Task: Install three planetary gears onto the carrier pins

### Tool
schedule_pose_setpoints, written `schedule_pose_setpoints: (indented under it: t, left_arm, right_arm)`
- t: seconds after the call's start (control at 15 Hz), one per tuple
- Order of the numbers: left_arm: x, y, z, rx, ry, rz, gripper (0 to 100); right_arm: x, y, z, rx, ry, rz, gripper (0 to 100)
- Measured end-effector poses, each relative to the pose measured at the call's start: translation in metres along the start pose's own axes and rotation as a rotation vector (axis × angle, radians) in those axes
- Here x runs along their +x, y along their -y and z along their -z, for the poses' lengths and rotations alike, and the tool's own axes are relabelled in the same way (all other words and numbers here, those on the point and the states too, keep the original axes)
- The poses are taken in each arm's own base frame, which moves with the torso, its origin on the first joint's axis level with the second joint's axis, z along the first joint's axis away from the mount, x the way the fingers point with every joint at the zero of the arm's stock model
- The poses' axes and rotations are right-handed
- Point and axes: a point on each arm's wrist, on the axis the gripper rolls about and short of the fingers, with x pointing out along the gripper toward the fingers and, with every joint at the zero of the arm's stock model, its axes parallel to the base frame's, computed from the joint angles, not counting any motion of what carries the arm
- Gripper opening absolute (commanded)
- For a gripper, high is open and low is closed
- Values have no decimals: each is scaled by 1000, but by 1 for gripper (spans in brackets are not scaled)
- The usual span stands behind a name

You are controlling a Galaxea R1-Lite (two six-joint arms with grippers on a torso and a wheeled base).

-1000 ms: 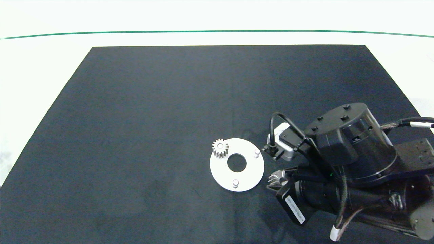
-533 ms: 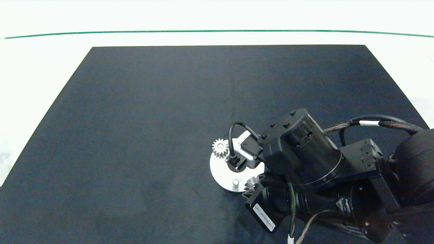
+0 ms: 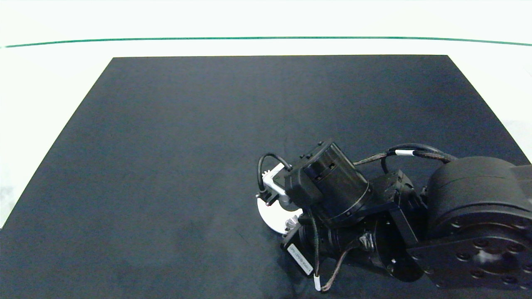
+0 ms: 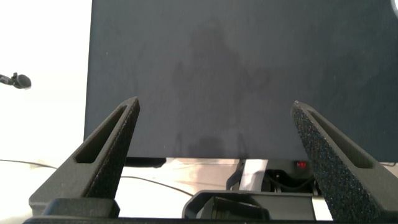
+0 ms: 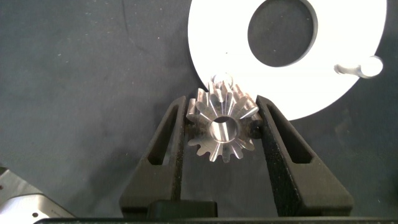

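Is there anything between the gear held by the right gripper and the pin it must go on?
Nothing visible. The right gripper holds a planetary gear just short of the nearest carrier pin at the white disc's edge; the pin's top is bare.

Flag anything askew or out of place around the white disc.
Nothing stands out. The right gripper holds a gear in its jaws just short of a carrier pin at the white disc's edge, not yet on it.

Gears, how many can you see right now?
2 for sure: a gear gripped in the right pincer, just over a peg at the white disc's edge, and one partly hidden on the disc. The arm may hide others.
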Motion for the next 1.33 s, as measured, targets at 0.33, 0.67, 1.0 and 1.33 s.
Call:
schedule_pose_setpoints:
  t: [0.33,0.67,1.0,1.33]
  left_arm:
    - [-1,0,1,0,2,2,100]
    - [-3,-1,0,-2,10,3,100]
    - [-3,-1,1,-2,11,2,100]
    - [-3,-1,3,-3,13,2,100]
  right_arm:
    - [7,0,-7,7,4,5,16]
    - [10,2,-7,16,-2,10,16]
    - [10,3,-8,18,0,11,16]
    - [12,1,-10,18,4,9,16]
